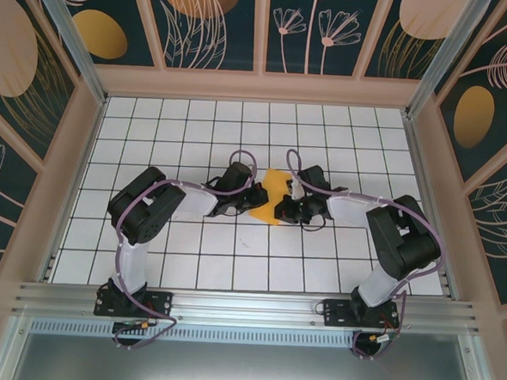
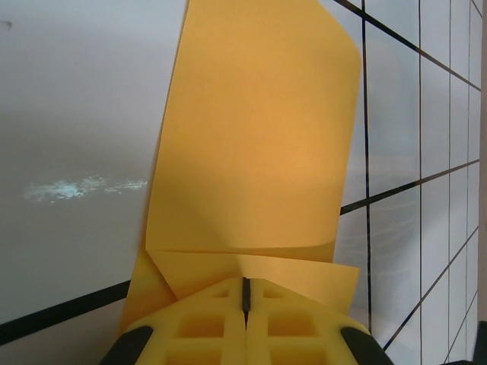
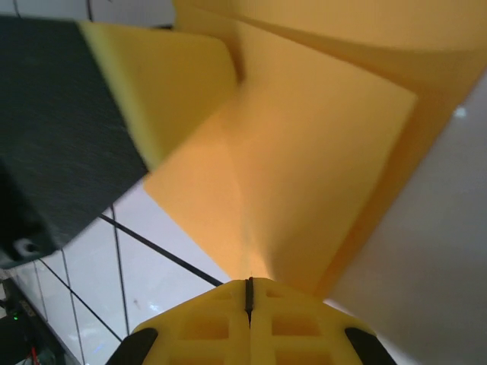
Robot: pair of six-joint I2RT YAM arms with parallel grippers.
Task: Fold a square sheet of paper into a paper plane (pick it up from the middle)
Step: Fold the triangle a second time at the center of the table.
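- Two sets of closed jaws are pinching the square sheet of paper (image 1: 271, 196), which is partly folded.
- The left jaws are gripping its left edge, the right jaws its right.
- Its long axis is pointing away from both arms, which are equally near.

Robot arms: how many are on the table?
2. The left arm stands on the left side and the right arm on the right. Both reach in to the orange paper in the middle.

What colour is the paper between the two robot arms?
The paper is plain orange-yellow, with no pattern. The left wrist view shows it best.
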